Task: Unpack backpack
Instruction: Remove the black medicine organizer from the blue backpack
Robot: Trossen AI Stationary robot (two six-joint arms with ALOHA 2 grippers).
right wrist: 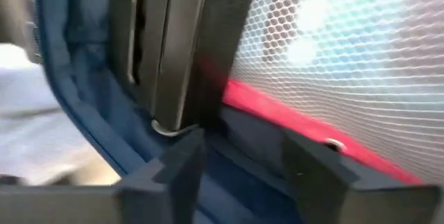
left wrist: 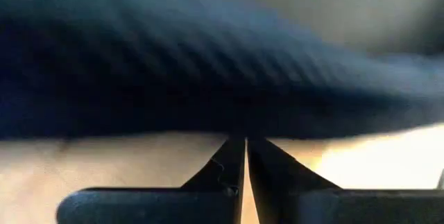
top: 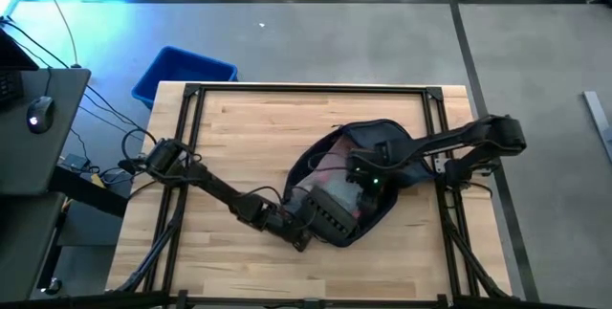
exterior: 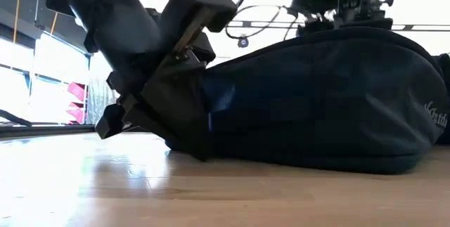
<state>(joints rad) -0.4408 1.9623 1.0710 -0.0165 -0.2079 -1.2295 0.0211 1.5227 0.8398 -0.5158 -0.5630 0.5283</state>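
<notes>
- On the right half of the worktop [top: 239, 127] lies the backpack [top: 330, 218], flat on its side with its main opening unzipped and facing up, so we look down into it in the high view.
- Inside, the right wrist view shows a white mesh pocket [right wrist: 347, 64] edged with a red band [right wrist: 291, 116], and dark flat items [right wrist: 173, 50] standing against the blue lining; we cannot tell what they are.
- We judge the bag soft and limp: the fabric sags and folds, so it will slide or collapse rather than hold its shape. The contents look stiffer and easier to take hold of than the cloth.
- Our right gripper [right wrist: 239, 172] is down inside the opening, its fingers [right wrist: 184, 165] parted with nothing between them, just below the dark items.
- Our left gripper [left wrist: 244, 161] sits at the bag's near edge with its fingers pressed together; we cannot tell whether cloth is pinched between them.
- We would take one dark flat item by its free edge while the bag's rim is held down.
- A blue bin [top: 182, 72] stands beyond the worktop's far left corner.
</notes>
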